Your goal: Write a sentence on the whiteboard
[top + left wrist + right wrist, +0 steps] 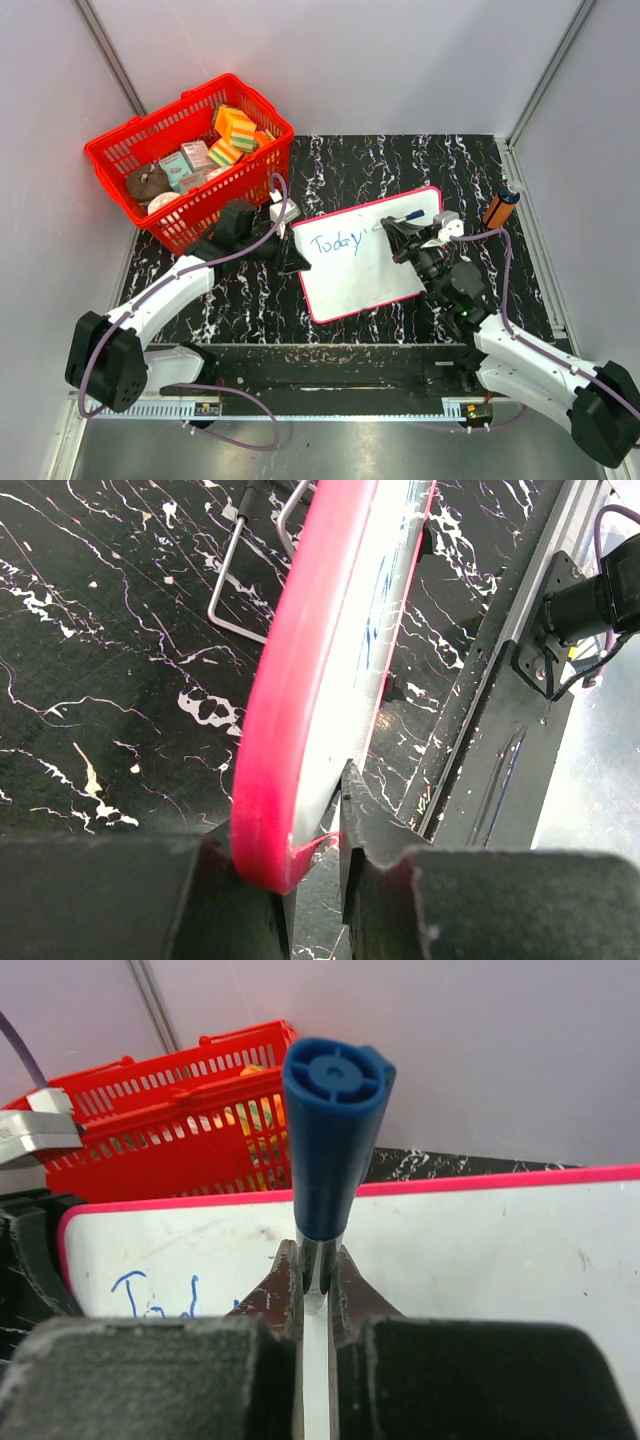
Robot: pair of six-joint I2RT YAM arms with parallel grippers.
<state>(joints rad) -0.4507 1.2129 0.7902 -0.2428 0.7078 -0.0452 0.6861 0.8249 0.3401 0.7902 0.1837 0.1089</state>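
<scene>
The whiteboard (372, 268) lies tilted on the black marble table, white with a pink rim. On its upper left stands the sentence (335, 243), blue handwriting that reads "Today". My left gripper (294, 254) is shut on the board's left edge; in the left wrist view the pink rim (290, 730) sits between the left gripper's (300, 850) fingers. My right gripper (402, 240) hovers over the board's upper right, shut on a blue marker (333, 1130). The right gripper's (315, 1280) fingers pinch the marker's barrel. Its tip is hidden. The blue writing (160, 1295) shows at lower left there.
A red basket (120, 150) with sponges and small boxes stands at the back left, close to the left arm. An orange and black cylinder (500, 208) lies right of the board. A bent metal wire (240, 580) lies on the table beside the board's edge.
</scene>
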